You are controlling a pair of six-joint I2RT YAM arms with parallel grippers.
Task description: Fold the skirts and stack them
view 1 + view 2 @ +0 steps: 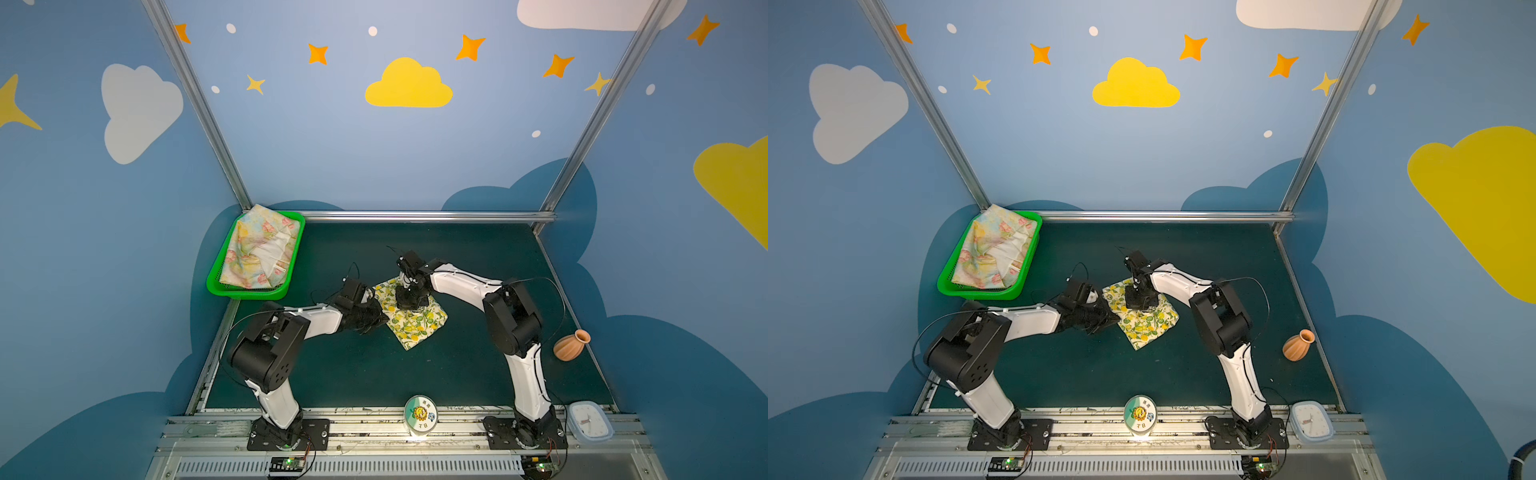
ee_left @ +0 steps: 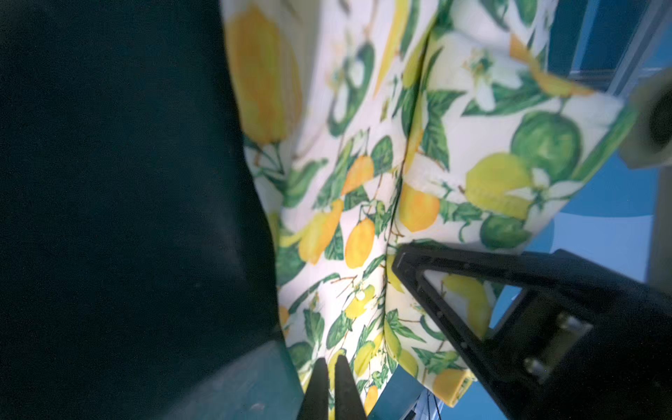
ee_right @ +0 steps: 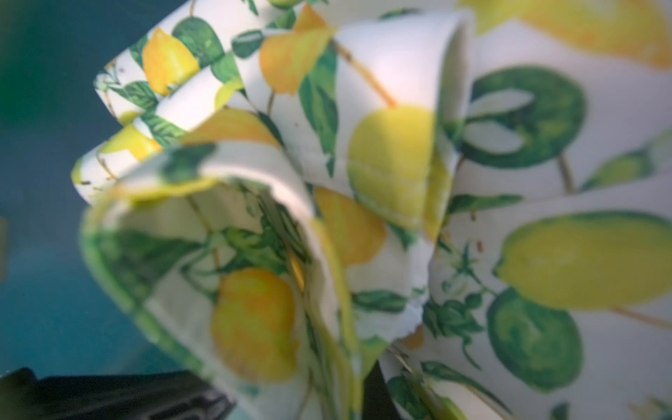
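1. Front rail: a round disc [image 1: 420, 414] with a flower label sits between the two arm bases. A pale blue clock [image 1: 590, 422] lies at the right end of the rail.

2. Right edge of the dark green mat [image 1: 353, 374]: a terracotta vase [image 1: 571, 345] rests tilted, well apart from the cloth.

3. Mat centre: the lemon-print skirt [image 1: 419, 326] lies as a compact folded packet, shown in both top views [image 1: 1148, 328].
   - The left gripper [image 1: 384, 320] meets the packet's left edge. In the left wrist view its fingertips [image 2: 320, 382] stand nearly together, with the lemon cloth [image 2: 345, 182] showing behind them.
   - The right gripper [image 1: 409, 305] points down onto the far half of the packet. Its jaws are closed. In the right wrist view the cloth [image 3: 400, 163] rises in bunched, curled layers close to the lens, consistent with a clamp on the fabric.

4. Far left corner: a green mesh basket [image 1: 245, 294] holds the floral skirt [image 1: 253, 253]. This skirt is loosely crumpled, with a pale inner layer exposed, and one corner overhangs the far rim. It is well apart from both grippers.
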